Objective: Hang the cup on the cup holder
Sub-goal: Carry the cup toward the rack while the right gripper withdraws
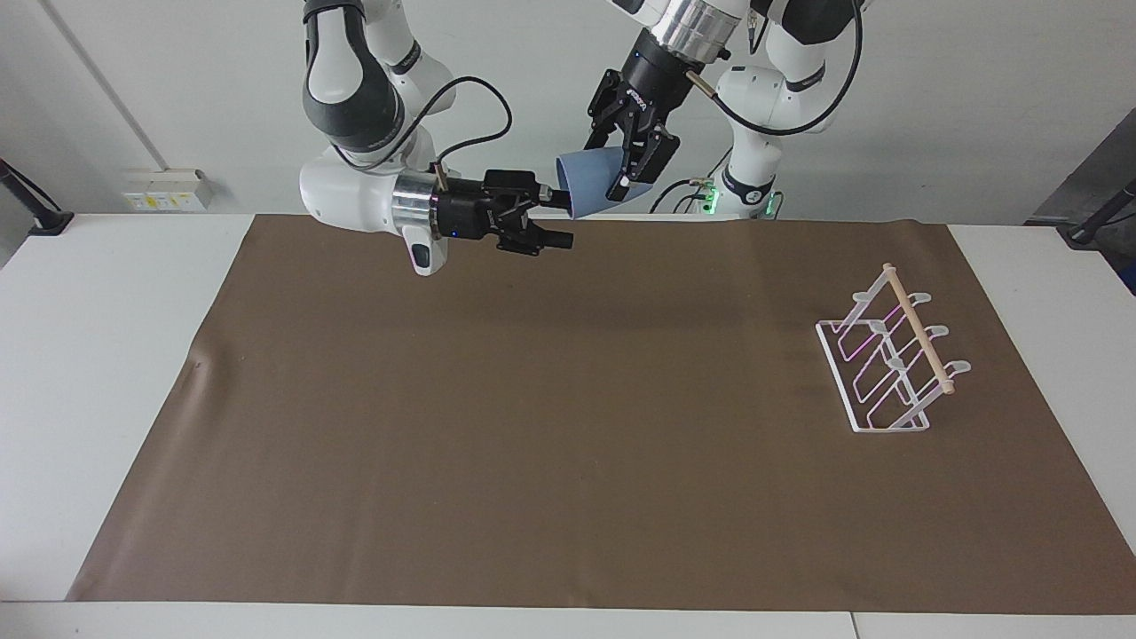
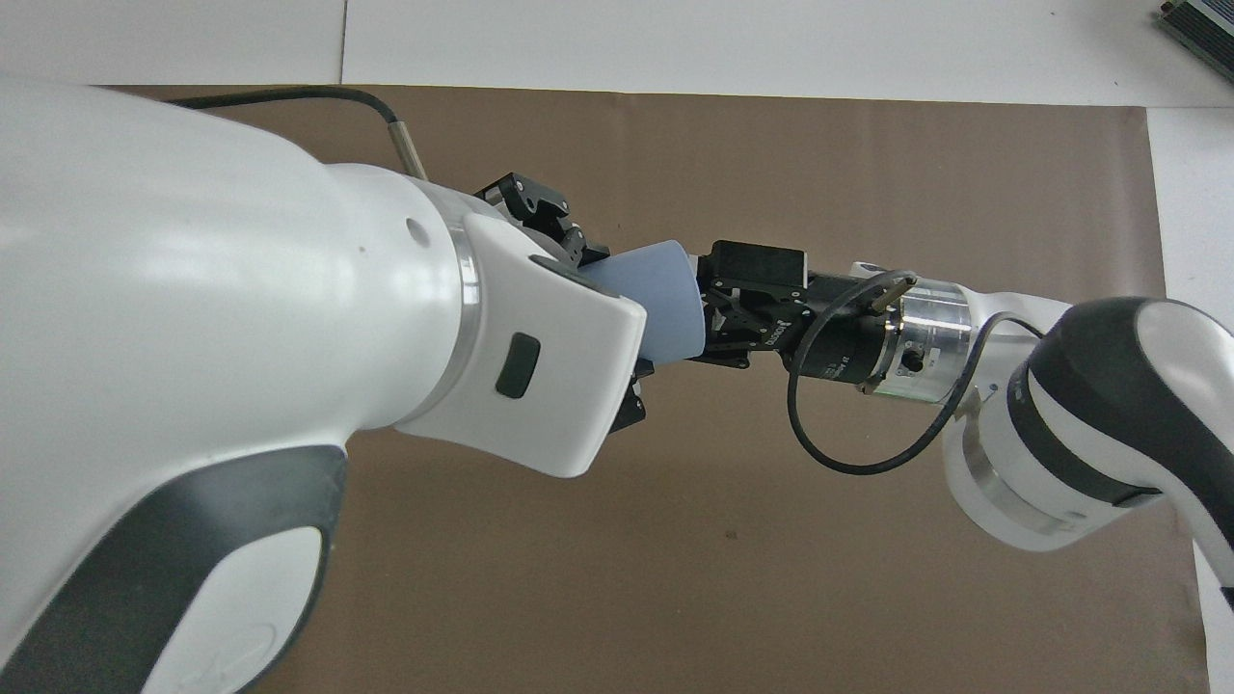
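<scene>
The light blue cup [image 1: 586, 182] [image 2: 660, 299] hangs on its side in the air over the middle of the mat, its mouth turned toward the right arm. My left gripper [image 1: 605, 170] comes down from above and is shut on the cup's wall. My right gripper [image 1: 557, 216] [image 2: 715, 310] lies level just beside the cup's mouth, open, with nothing between its fingers. The white wire cup holder [image 1: 887, 368] with its wooden dowel stands on the mat toward the left arm's end of the table; the left arm hides it in the overhead view.
A brown mat [image 1: 532, 426] covers most of the white table [image 1: 98, 355]. The left arm's big white wrist [image 2: 241, 366] fills much of the overhead view.
</scene>
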You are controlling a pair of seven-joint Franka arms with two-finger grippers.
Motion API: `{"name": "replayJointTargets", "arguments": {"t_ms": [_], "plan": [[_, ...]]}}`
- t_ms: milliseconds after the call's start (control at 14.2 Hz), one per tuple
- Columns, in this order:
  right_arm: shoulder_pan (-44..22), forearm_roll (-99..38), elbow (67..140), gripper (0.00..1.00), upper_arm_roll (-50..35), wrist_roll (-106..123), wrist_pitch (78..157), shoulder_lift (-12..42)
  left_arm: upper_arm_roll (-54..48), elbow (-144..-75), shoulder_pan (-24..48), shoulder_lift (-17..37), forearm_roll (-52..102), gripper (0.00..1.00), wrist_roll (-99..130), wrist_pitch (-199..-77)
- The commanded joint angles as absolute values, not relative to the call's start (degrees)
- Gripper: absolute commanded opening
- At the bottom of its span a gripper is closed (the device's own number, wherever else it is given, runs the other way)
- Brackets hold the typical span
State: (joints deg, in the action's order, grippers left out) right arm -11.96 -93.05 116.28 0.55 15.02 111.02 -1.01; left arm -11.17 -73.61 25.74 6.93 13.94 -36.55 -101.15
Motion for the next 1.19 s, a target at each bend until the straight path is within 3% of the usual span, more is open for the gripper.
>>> {"name": "replayJointTargets", "arguments": {"t_ms": [0,140,492,702,1124], "plan": [[-9.67,-83.18,114.18,1.00,0.35,11.44,111.71,-1.41,-10.63,-78.12,25.58,3.70,11.36,0.00,-36.12,-100.20],[-9.49,-74.49,112.33,1.00,0.53,7.67,112.41,-1.41,-10.37,-81.10,25.40,2.03,9.06,0.00,-36.30,-98.71],[-8.35,-47.77,110.22,1.00,0.44,4.39,116.19,-1.05,-10.37,-96.66,23.38,-5.71,-1.47,0.00,-36.65,-98.88],[-7.12,-32.22,109.60,1.00,0.44,3.35,116.37,-0.70,-10.37,-100.80,22.41,-5.36,-9.11,0.00,-40.50,-99.05],[-6.07,-6.08,109.07,1.00,0.53,2.82,116.02,-1.67,-10.37,-102.57,20.65,-1.07,-31.17,0.00,-44.20,-99.05]]}}
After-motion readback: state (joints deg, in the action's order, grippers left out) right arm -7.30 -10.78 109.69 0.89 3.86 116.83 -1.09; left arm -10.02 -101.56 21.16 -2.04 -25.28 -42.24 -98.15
